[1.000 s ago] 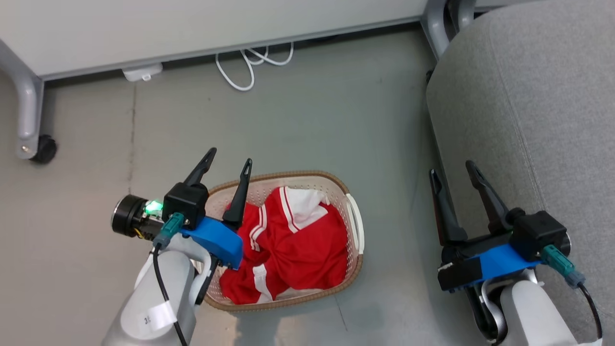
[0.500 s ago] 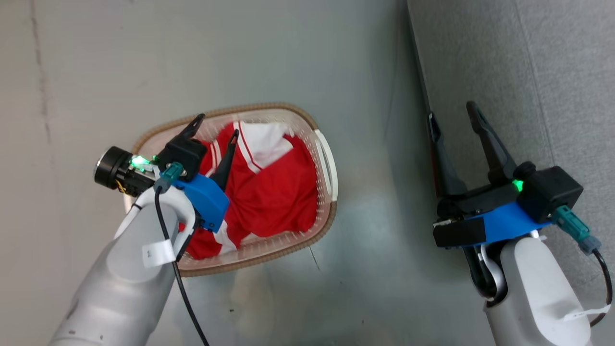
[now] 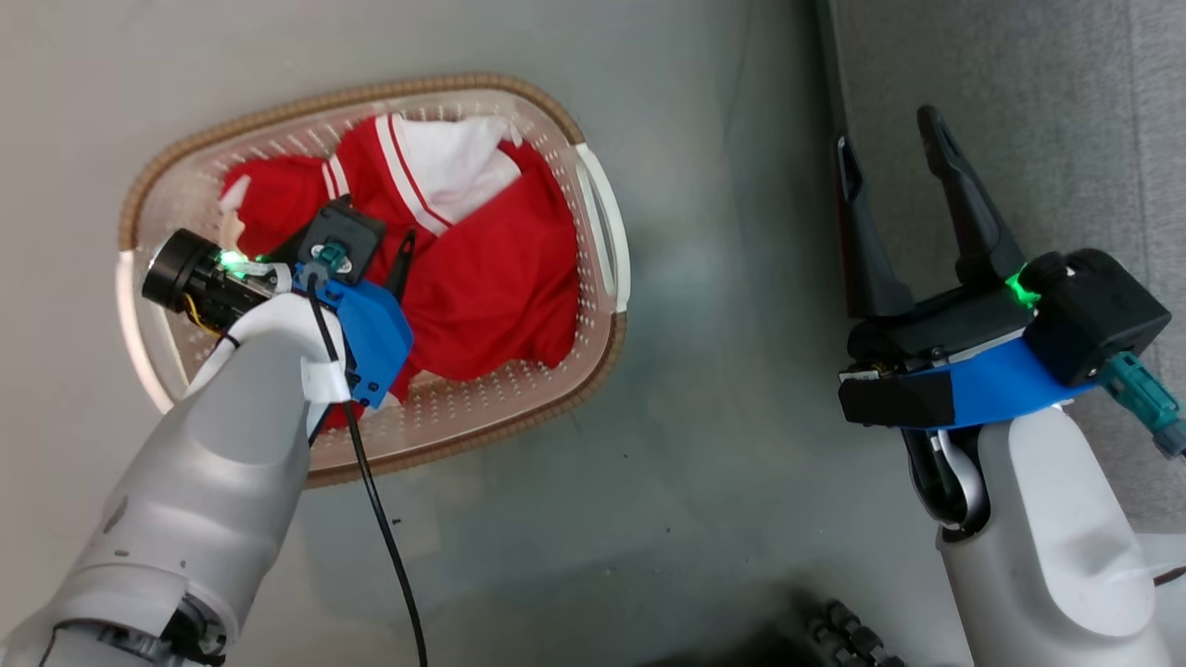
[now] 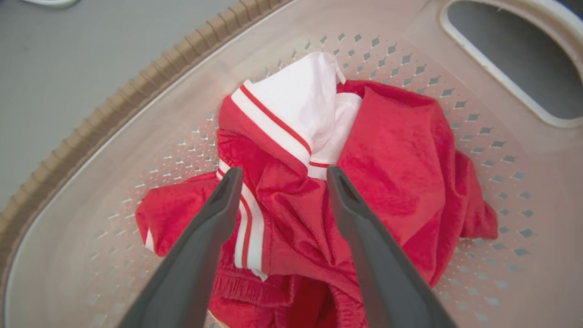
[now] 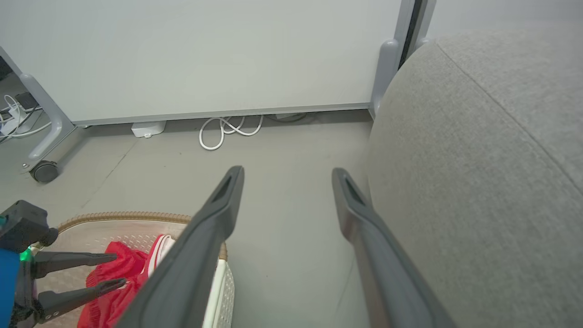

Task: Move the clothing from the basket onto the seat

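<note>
The red clothing lies heaped in the basket, which stands on the floor near the grey seat. The left gripper points down into the basket, fingers spread over the fabric and grasping nothing; I can't tell whether the tips touch it. The right gripper hangs beside the seat's edge, fingers apart and empty.

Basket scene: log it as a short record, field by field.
basket: on the floor, left of the seat
clothing: red with white trim, bunched inside the basket
left pincer: open, lowered into the basket over the clothing
right pincer: open, empty, at the seat's edge
seat: no clothing on the part in view
</note>
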Robot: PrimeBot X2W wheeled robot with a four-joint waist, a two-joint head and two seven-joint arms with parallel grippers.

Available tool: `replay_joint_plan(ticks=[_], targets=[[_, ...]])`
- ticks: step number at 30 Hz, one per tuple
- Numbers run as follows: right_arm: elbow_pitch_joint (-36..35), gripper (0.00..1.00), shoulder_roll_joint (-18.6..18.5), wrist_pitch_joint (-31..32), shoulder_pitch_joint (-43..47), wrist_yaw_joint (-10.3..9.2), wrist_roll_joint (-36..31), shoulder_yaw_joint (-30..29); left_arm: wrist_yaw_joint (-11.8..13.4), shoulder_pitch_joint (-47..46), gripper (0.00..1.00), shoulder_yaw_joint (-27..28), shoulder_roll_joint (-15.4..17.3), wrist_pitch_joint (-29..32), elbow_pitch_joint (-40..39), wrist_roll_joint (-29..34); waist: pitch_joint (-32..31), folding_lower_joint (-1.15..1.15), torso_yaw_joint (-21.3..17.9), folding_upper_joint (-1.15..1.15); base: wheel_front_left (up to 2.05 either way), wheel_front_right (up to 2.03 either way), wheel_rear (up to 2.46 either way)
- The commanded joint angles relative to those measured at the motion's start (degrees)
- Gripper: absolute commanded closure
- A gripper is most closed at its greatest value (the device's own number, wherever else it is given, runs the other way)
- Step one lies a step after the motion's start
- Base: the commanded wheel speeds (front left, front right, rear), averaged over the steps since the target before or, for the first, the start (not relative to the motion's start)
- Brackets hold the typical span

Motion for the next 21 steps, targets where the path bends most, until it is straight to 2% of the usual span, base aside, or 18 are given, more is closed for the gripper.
replay_joint_plan(ticks=[1, 14, 20, 21], targets=[[-0.6, 0.0, -0.1, -0.2, -1.2, 0.02, -0.3, 0.2, -0.1, -1.5, 0.0, -1.0, 0.0, 0.5, 0.8, -0.8, 2.9, -0.01, -0.8, 0.0, 0.0, 0.0, 0.0], [-4.8, 0.0, -0.1, -0.2, -1.9, 0.03, 0.4, 0.7, -0.1, -8.0, 0.0, -6.7, 3.3, 4.6, 4.8, -0.6, 10.5, -0.01, -3.2, 0.0, 0.0, 0.0, 0.0], [-6.4, 0.0, -0.1, -0.2, -1.3, 0.02, 0.5, 0.8, -0.1, -9.0, 0.0, -7.6, 2.9, 5.8, 5.3, -1.2, 11.9, -0.01, -3.7, 0.0, 0.0, 0.0, 0.0], [-6.5, 0.0, -0.1, -0.2, -1.3, 0.02, 0.5, 0.8, -0.1, -9.2, 0.51, -7.9, 3.1, 6.3, 5.4, -0.9, 12.0, -0.01, -3.7, 0.0, 0.0, 0.0, 0.0]])
